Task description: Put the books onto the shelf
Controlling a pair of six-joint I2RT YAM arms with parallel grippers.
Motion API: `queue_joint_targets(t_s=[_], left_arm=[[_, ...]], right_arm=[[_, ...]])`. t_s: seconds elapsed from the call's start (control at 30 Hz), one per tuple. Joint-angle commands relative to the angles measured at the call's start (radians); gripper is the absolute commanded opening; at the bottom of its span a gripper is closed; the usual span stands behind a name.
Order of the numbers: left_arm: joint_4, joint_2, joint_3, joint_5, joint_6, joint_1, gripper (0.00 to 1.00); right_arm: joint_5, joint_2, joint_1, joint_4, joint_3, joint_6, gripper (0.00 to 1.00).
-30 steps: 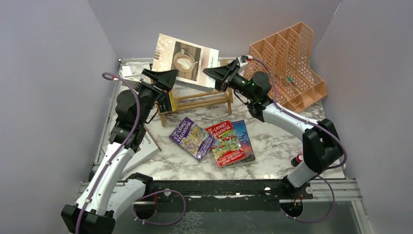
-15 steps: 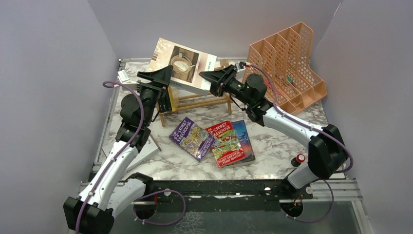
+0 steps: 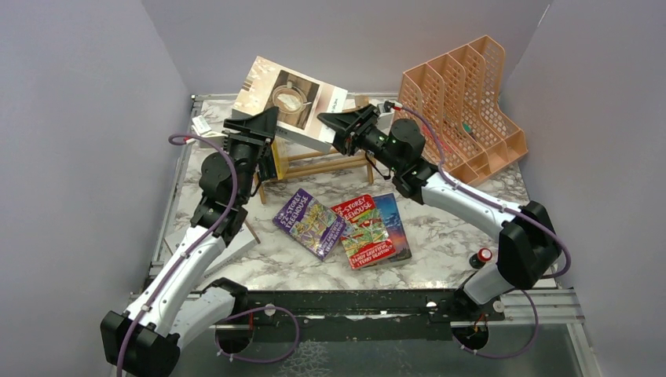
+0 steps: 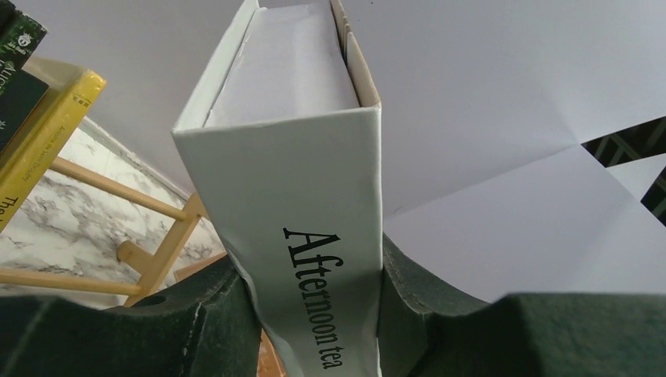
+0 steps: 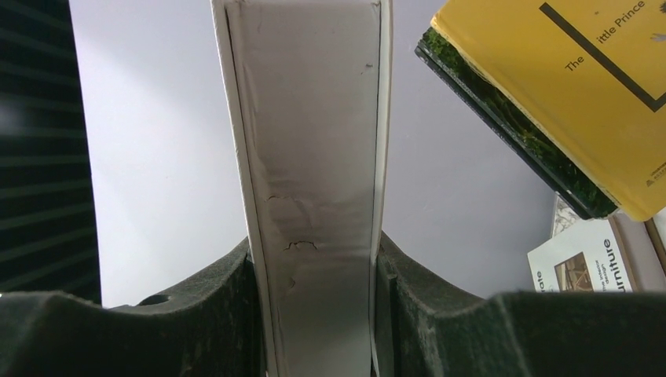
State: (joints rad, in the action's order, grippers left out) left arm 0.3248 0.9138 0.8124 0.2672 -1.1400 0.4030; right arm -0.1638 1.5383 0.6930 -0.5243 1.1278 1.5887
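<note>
A large white book (image 3: pixel 292 100) with a cup photo on its cover hangs tilted above the light-wood shelf (image 3: pixel 323 162), held from both sides. My left gripper (image 3: pixel 263 132) is shut on its "Afternoon tea" spine (image 4: pixel 302 196), with a jaw pressed against each side. The right gripper (image 3: pixel 345 126) is shut on the adjacent page edge (image 5: pixel 314 157). A purple book (image 3: pixel 310 222), a red book (image 3: pixel 363 230) and a blue book (image 3: pixel 394 224) lie flat in front of the shelf. A yellow book (image 5: pixel 573 86) leans over a dark green one (image 5: pixel 503 118).
A peach mesh file organiser (image 3: pixel 465 98) stands at the back right. Another white book (image 3: pixel 236 242) lies under my left arm near the table's left edge. A white "Decorate" book (image 5: pixel 581 267) shows low on the right in the right wrist view. Grey walls close in three sides.
My left gripper has closed from wide open onto the white book's spine. The book and the right gripper have shifted a little to the left.
</note>
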Motion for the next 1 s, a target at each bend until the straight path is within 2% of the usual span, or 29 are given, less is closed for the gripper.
queue_joint_targets(t_s=[0.0, 0.1, 0.2, 0.3, 0.37, 0.53, 0.7, 0.97], left_arm=[[0.07, 0.004, 0.015, 0.046, 0.099, 0.009, 0.25], [0.044, 0.032, 0.061, 0.025, 0.161, 0.009, 0.22], [-0.088, 0.06, 0.145, 0.023, 0.211, 0.009, 0.21], [-0.287, 0.094, 0.251, 0.057, 0.307, 0.009, 0.21], [-0.397, 0.116, 0.297, 0.072, 0.378, 0.009, 0.21], [-0.529, 0.142, 0.362, 0.062, 0.499, 0.008, 0.22], [-0.627, 0.226, 0.484, -0.024, 0.634, 0.01, 0.22], [-0.733, 0.414, 0.649, -0.005, 0.761, 0.029, 0.22]], right_arm=[[0.028, -0.024, 0.005, -0.004, -0.017, -0.021, 0.28], [0.01, -0.032, 0.004, -0.041, -0.05, -0.072, 0.36], [0.004, -0.056, 0.002, -0.006, -0.096, -0.132, 0.54], [0.044, -0.119, -0.001, 0.025, -0.174, -0.25, 0.78], [0.098, -0.181, 0.0, 0.071, -0.227, -0.337, 0.83], [0.25, -0.328, -0.002, 0.183, -0.345, -0.518, 0.85], [0.332, -0.438, -0.002, 0.305, -0.386, -0.651, 0.84], [0.362, -0.507, -0.001, 0.38, -0.427, -0.711, 0.84]])
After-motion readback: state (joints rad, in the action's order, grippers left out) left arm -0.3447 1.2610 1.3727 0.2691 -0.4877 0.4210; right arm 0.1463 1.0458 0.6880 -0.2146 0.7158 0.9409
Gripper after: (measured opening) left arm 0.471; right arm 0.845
